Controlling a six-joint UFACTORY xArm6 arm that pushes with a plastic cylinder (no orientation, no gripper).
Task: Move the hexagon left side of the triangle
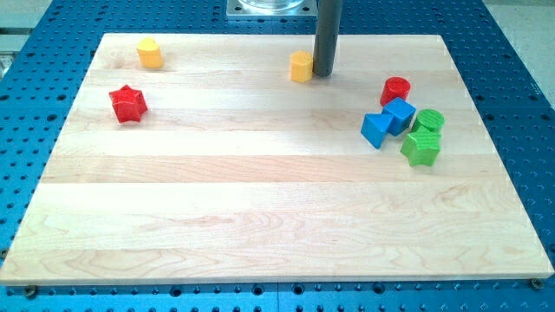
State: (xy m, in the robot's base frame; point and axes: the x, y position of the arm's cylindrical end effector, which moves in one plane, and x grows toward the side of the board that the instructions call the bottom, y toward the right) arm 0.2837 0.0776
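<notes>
- Camera view, only one there is:
- Wooden bench (260, 199) on a blue perforated base (35, 52).
- No pincer on this arm, just a dark rod, so nothing to spread, press together or pinch.
- My tip (323, 74) is down on the bench near the view's top, approx. centre.
- It sits just right of a yellow block (301, 66), touching or nearly; can't tell which.
- I take this yellow block for the hexagon, but the shape isn't sharp.
- 2nd yellow block (150, 53) sits at the view's top left, similar shape, well apart from my tip.
- Red star (128, 104) is below that one, at the view's left.
- Cluster at the view's right: red cylinder (396, 88), blue cube (400, 114), blue block (375, 130), green cylinder (429, 120), green block (421, 147).
- The blue block touches the cube. Prob. the triangle, not certain.
- If so, the hexagon is already to its left but well apart & higher up, so the job looks early on.
- Risks from here:
- Tip is on the block's right side, so any push now sends it further left, away from the triangle.
- Off-centre contact could spin the block or let it slip past the rod.
- Coming in too hard near the cluster could knock the triangle or its neighbours, since they're packed tight.
- 2 look-alike yellow blocks: wrong pick poss.
</notes>
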